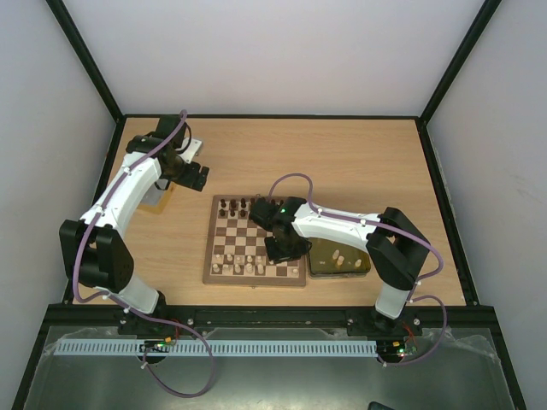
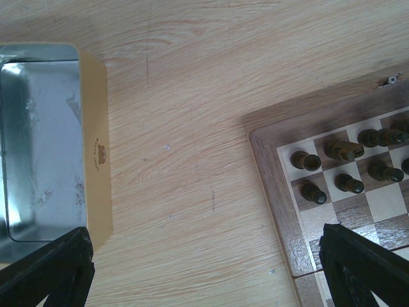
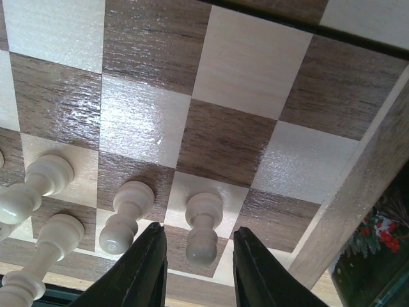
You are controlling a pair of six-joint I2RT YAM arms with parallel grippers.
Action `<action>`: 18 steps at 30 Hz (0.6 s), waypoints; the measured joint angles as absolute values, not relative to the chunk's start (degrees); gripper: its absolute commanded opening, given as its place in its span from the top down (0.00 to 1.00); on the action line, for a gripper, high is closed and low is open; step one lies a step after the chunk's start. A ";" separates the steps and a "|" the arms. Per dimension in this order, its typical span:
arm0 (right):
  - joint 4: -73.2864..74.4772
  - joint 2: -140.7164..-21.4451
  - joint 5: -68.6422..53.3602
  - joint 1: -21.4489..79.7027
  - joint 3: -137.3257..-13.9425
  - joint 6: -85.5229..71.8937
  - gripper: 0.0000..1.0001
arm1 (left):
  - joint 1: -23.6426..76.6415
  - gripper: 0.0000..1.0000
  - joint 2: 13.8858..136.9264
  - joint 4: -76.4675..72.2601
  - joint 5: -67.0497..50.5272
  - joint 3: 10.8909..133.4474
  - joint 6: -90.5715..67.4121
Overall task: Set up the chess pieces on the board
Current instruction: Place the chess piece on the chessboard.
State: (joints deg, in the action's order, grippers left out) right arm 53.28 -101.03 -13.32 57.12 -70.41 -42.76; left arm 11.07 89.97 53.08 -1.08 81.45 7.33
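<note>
The board (image 1: pixel 255 241) lies mid-table. Dark pieces (image 1: pixel 235 207) stand on its far rows and cream pieces (image 1: pixel 244 266) on its near rows. My right gripper (image 1: pixel 286 248) hovers low over the board's near right part. In the right wrist view it (image 3: pixel 198 228) is open, its fingers either side of an upright cream pawn (image 3: pixel 203 224) with a gap on both sides. More cream pawns (image 3: pixel 124 217) stand to its left. My left gripper (image 1: pixel 195 175) is open and empty over bare table left of the board's far corner; the left wrist view shows dark pieces (image 2: pixel 342 150) on the board (image 2: pixel 287 211).
A gold tray (image 1: pixel 318 266) holding a few cream pieces sits right of the board, under the right arm. A silver tin tray (image 2: pixel 38 141) lies left of the board, under the left arm. Black frame rails edge the table.
</note>
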 measured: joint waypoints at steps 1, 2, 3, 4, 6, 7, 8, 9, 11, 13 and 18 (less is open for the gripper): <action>53.30 -101.03 -13.21 57.12 -70.41 -42.81 0.73 | 11.07 0.04 89.97 53.08 -1.08 81.45 7.33; 53.28 -101.03 -13.08 57.12 -70.41 -42.89 0.73 | 11.07 0.04 89.97 53.08 -1.06 81.45 7.33; 53.28 -101.03 -12.99 57.14 -70.41 -42.92 0.73 | 11.07 0.04 89.97 53.08 -1.06 81.45 7.33; 53.28 -101.03 -12.91 57.14 -70.39 -42.92 0.73 | 11.07 0.04 89.95 53.08 -1.06 81.43 7.33; 53.28 -101.03 -12.73 57.12 -70.41 -42.92 0.73 | 11.07 0.04 89.86 53.06 -1.06 81.36 7.33; 53.28 -101.03 -12.67 57.14 -70.41 -42.92 0.73 | 11.07 0.04 89.78 53.06 -1.06 81.30 7.33; 53.30 -101.06 -12.58 57.12 -70.41 -42.92 0.73 | 11.07 0.04 89.73 53.08 -1.04 81.30 7.33; 53.30 -101.06 -12.47 57.14 -70.43 -42.92 0.73 | 11.07 0.04 89.65 53.06 -1.02 81.28 7.33; 53.30 -101.06 -12.25 57.14 -70.54 -42.89 0.72 | 11.07 0.04 89.38 53.01 -0.99 81.08 7.33; 53.34 -101.06 -12.03 57.14 -70.76 -42.87 0.72 | 11.07 0.04 88.97 53.01 -0.97 80.64 7.33; 53.39 -101.10 -11.53 57.14 -71.81 -42.65 0.71 | 11.07 0.04 88.77 53.01 -0.78 80.38 7.31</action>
